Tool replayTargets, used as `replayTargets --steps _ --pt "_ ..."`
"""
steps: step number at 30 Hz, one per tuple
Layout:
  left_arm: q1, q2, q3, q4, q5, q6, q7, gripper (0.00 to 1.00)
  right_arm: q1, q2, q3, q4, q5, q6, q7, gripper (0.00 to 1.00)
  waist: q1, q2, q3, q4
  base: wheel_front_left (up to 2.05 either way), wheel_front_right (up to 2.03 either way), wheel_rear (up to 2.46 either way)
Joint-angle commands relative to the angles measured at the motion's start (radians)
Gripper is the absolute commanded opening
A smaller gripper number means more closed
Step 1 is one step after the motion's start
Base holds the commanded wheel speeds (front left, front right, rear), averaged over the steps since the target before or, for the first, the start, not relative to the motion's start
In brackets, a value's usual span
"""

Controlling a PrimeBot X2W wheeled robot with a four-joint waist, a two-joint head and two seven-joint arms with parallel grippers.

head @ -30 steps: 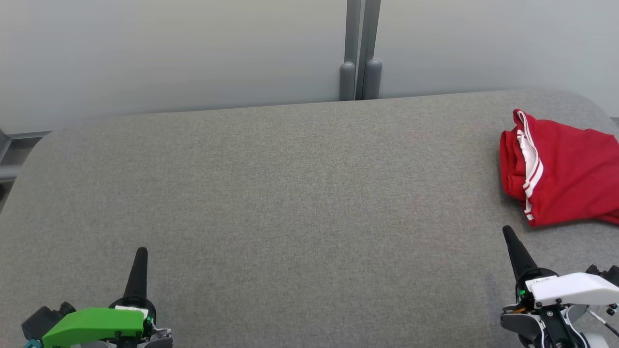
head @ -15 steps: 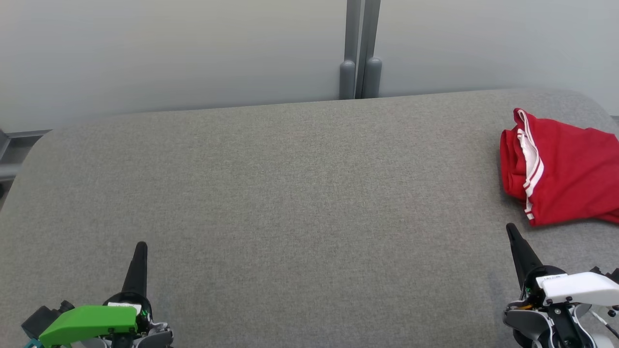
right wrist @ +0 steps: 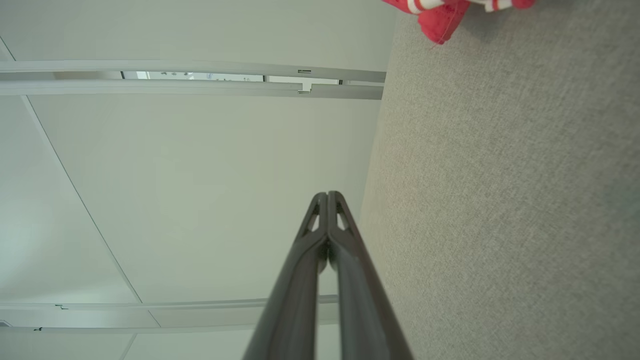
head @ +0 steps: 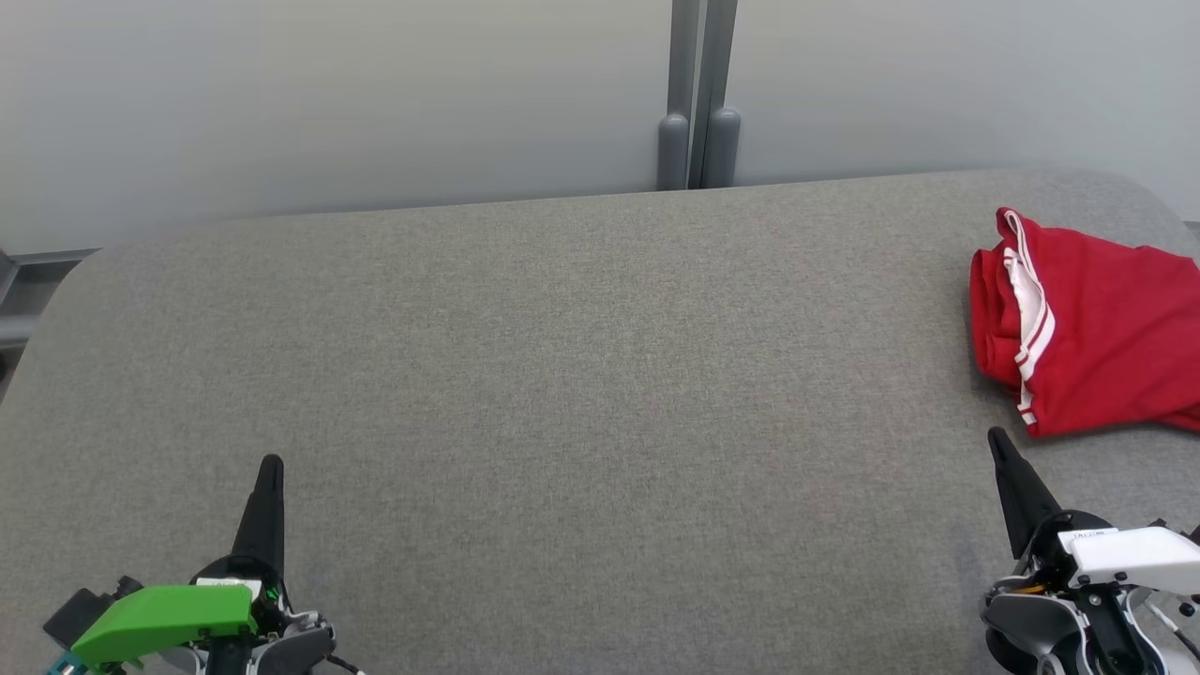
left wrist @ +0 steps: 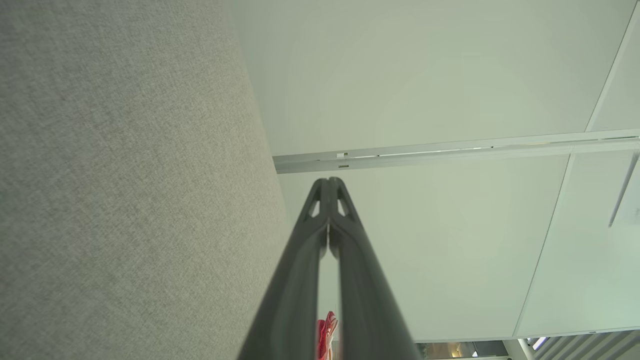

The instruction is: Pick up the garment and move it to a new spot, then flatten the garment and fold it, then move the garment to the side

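Observation:
The garment (head: 1097, 337) is red with white stripes and lies folded at the far right of the grey fabric table (head: 581, 394); a corner of it (right wrist: 440, 20) shows at the top of the right wrist view, and a sliver (left wrist: 326, 335) shows low in the left wrist view. My left gripper (head: 270, 464) hovers at the lower left, shut and empty, fingertips pressed together (left wrist: 328, 181). Shut and empty too, my right gripper (head: 996, 436) sits at the lower right, just below and left of the garment's near corner, apart from it; its tips meet (right wrist: 328, 194).
A pale partition wall (head: 328, 103) with a grey vertical post (head: 698, 94) stands behind the table's far edge. The table's rounded corners lie at far left and far right. A grey frame piece (head: 19, 291) shows beyond the left edge.
Both grippers have drifted slightly: the left tip moved up the view, the right tip a little up and right, closer to the garment. The garment has not moved.

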Motion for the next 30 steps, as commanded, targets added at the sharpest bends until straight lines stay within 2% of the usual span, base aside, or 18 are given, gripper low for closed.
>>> replayTargets --steps 1,9,30 --pt "-0.017 -0.002 0.008 0.001 -0.019 -0.008 0.008 0.00 -0.009 -0.005 -0.004 -0.005 0.021 0.000 0.008 0.00 0.0000 0.0000 0.000 0.000 0.00 0.00 0.00" --pt "-0.025 -0.010 0.017 0.003 -0.056 -0.017 0.018 0.00 -0.009 -0.004 -0.013 -0.004 0.075 0.000 0.020 0.00 0.0000 0.0000 0.003 0.000 0.00 0.00 0.00" --pt "-0.022 -0.011 0.018 0.002 -0.056 -0.018 0.021 0.00 -0.010 -0.001 -0.017 -0.004 0.068 0.000 0.023 0.00 0.0000 0.0000 0.003 0.000 0.00 0.00 0.00"
